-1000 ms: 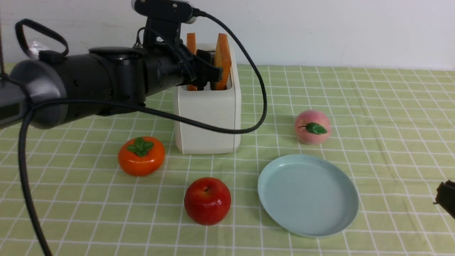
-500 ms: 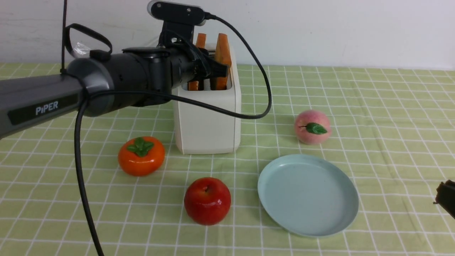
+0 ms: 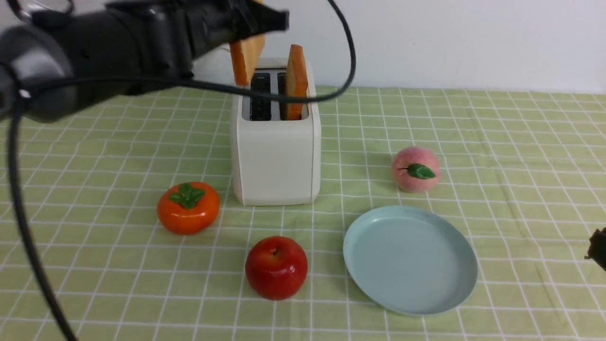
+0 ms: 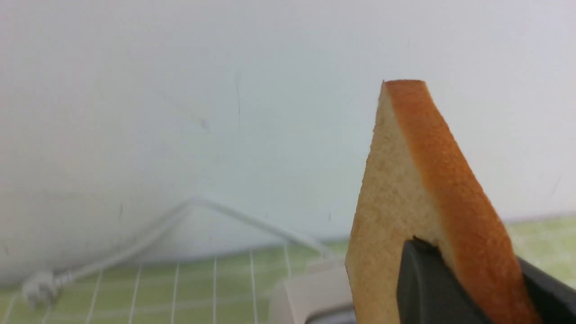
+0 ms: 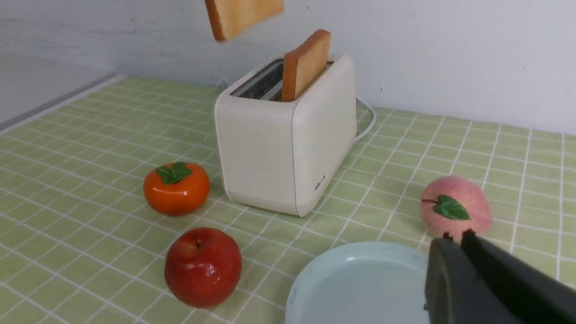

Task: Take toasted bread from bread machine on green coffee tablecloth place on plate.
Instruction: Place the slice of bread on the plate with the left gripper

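My left gripper (image 3: 251, 28) is shut on one toasted bread slice (image 3: 246, 59) and holds it in the air above the left slot of the cream bread machine (image 3: 277, 156). In the left wrist view the dark fingers (image 4: 423, 279) pinch this slice (image 4: 396, 189). The second slice (image 3: 296, 87) stands upright in the right slot. The pale blue-green plate (image 3: 409, 258) lies empty on the green checked tablecloth (image 3: 521, 156), front right of the bread machine. My right gripper (image 5: 456, 236) is shut and empty, held well above the table.
An orange persimmon (image 3: 188, 207) sits front left of the bread machine, a red apple (image 3: 276, 266) in front of it, a pink peach (image 3: 415, 168) behind the plate. The white power cord (image 4: 148, 236) runs along the wall behind.
My left gripper has risen with the left slice, pulling it fully out of the slot and up above the bread machine. The right arm has barely moved.
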Available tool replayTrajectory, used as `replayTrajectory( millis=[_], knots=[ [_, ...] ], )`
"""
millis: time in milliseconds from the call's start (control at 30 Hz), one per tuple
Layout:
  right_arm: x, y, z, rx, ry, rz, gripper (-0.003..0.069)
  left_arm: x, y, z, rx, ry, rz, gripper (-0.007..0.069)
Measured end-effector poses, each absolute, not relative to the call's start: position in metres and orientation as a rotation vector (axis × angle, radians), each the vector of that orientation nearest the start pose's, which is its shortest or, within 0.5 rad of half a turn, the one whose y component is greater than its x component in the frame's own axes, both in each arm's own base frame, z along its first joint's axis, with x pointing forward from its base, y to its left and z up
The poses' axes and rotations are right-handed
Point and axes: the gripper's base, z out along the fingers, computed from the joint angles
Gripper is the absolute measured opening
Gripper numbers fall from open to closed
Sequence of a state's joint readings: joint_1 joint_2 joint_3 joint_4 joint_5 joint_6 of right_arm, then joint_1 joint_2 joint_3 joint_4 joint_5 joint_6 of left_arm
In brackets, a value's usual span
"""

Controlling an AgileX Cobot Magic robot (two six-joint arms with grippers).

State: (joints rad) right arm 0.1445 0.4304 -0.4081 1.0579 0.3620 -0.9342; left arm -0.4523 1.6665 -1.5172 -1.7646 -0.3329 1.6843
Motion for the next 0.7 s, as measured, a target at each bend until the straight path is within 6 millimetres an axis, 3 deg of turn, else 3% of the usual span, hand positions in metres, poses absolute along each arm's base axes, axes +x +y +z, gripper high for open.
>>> replayTrajectory(
  millis=[133,267,333,533,700],
  knots=[
    [0.087,0.041,0.321,-0.283,1.629,0.440,0.0034,0.327,-0.142,0.453,0.104,1.538,-0.260,0.0106],
    [0.084,0.042,0.336,-0.294,1.588,0.446,0.0038,0.295,-0.163,0.455,0.231,1.510,-0.443,0.0106],
    [0.083,0.043,0.339,-0.310,1.585,0.457,0.0040,0.288,-0.176,0.447,0.288,1.525,-0.509,0.0106],
    [0.076,0.052,0.334,-0.430,1.640,0.538,0.0042,0.276,-0.253,0.353,0.642,1.714,-0.809,0.0106],
    [0.073,0.055,0.329,-0.479,1.692,0.563,0.0042,0.287,-0.273,0.308,0.625,1.872,-0.912,0.0106]
  ],
)
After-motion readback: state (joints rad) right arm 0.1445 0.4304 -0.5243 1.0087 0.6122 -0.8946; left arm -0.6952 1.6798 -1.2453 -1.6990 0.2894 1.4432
